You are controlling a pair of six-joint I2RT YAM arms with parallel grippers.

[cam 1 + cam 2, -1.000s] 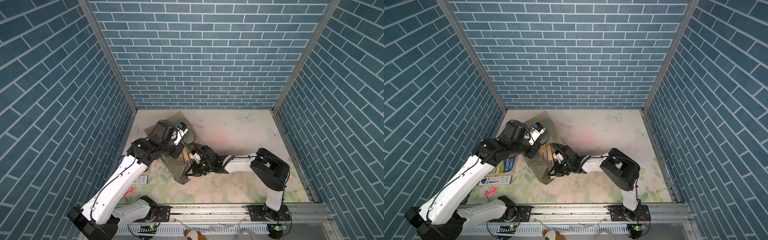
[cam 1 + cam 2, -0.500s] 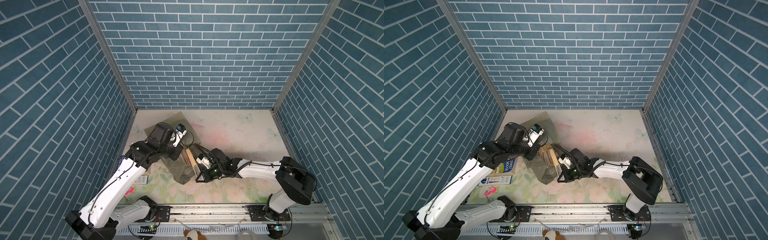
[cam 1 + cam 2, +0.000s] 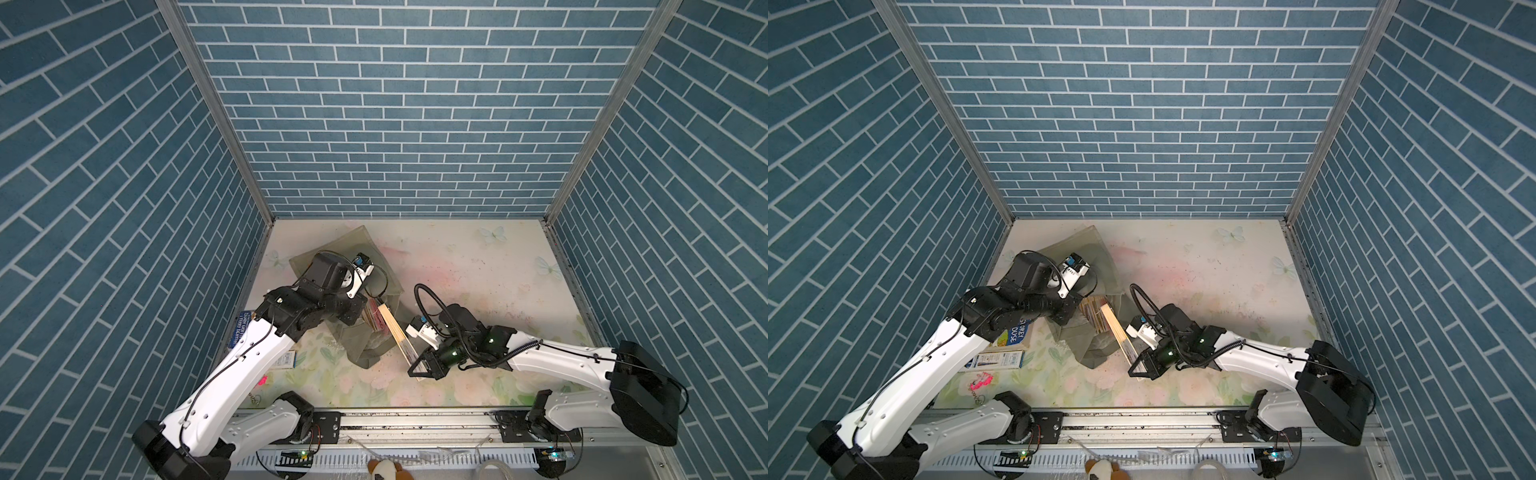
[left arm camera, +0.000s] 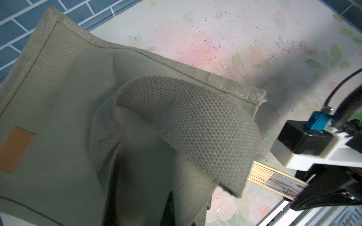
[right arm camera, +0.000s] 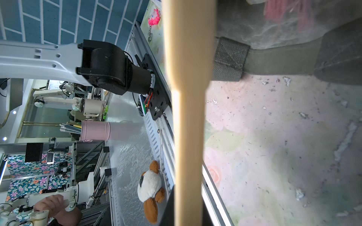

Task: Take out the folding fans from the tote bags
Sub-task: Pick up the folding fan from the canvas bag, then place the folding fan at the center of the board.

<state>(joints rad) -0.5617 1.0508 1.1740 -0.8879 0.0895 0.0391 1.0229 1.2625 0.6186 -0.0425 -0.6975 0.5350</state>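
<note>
Folding fans (image 3: 371, 316) are seen stacked in the mouth of the tote bag (image 3: 349, 244), left of centre in both top views. 1 folding fan (image 3: 395, 332) is angled out from that mouth, its lower end clamped in the narrow jaws of the right gripper (image 3: 422, 368) just below centre.

The table (image 3: 478, 270) is covered with a pale print of pink roses, green leaves and butterflies, scuffed with dark specks. It is enclosed on 3 sides by walls (image 3: 395, 104) of blue brick pattern, and an aluminium rail (image 3: 415, 420) is set along the lower edge.

The bag is made of soft grey-green canvas with stitched hems, a dimpled strap (image 4: 186, 127) and a rectangular orange patch (image 4: 15, 149). The fan's guard (image 5: 188, 97) is smooth pale bamboo, flat and tapered.

The left gripper (image 3: 352, 319) is closed on the bag's raised fabric, and its fingers are covered by it. A blue book (image 3: 1017, 332) is laid at the left.
</note>
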